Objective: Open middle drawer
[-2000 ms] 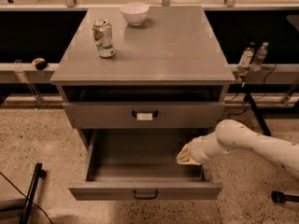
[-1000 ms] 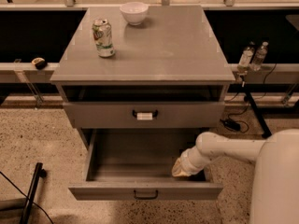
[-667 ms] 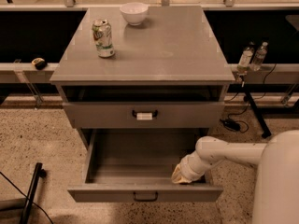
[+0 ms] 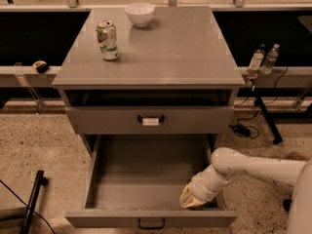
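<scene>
The middle drawer [image 4: 112, 218] is a wide grey drawer with a small plain black handle [image 4: 151, 223]. It stands pulled far out of the cabinet, and its bare inside [image 4: 141, 179] shows nothing in it. My gripper [image 4: 192, 199], at the end of the white arm [image 4: 253, 169], reaches in from the right. It sits low inside the drawer's front right corner, against the back of the drawer front. The lowest drawer is hidden beneath the open one.
The top drawer [image 4: 97, 120] with the white-tagged handle [image 4: 150, 120] is closed. A soda can [image 4: 107, 39] and a white bowl [image 4: 140, 13] stand on the cabinet top. Two bottles [image 4: 263, 58] stand at the right, a black stand leg [image 4: 31, 201] at the left.
My gripper has moved from the drawer's right side down to its front right corner. The drawer front has come a little further out toward the camera.
</scene>
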Controlling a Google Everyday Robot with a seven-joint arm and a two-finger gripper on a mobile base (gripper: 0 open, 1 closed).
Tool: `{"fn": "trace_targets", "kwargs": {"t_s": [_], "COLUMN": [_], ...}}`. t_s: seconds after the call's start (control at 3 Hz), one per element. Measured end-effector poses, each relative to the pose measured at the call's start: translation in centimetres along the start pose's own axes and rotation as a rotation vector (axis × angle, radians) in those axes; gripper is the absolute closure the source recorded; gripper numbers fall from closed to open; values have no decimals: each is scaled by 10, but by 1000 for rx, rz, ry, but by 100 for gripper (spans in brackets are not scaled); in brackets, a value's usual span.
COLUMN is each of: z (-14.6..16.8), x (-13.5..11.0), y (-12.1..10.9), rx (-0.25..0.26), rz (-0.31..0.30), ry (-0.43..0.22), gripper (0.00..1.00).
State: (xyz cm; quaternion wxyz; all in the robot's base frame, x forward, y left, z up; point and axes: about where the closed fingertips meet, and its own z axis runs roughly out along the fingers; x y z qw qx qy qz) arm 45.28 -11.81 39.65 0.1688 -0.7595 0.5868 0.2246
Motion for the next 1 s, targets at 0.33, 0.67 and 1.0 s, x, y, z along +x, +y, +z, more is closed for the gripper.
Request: {"fn": "trace_targets", "kwargs": {"t_s": [0.33, 0.67, 1.0], "z": [-17, -60, -66], "x": [-10, -16, -11], "y": [6, 0, 5], "rx": [48, 183, 206], "rz": [-18, -49, -46], "ry": [-118, -213, -220], "gripper": [100, 100, 83]}}
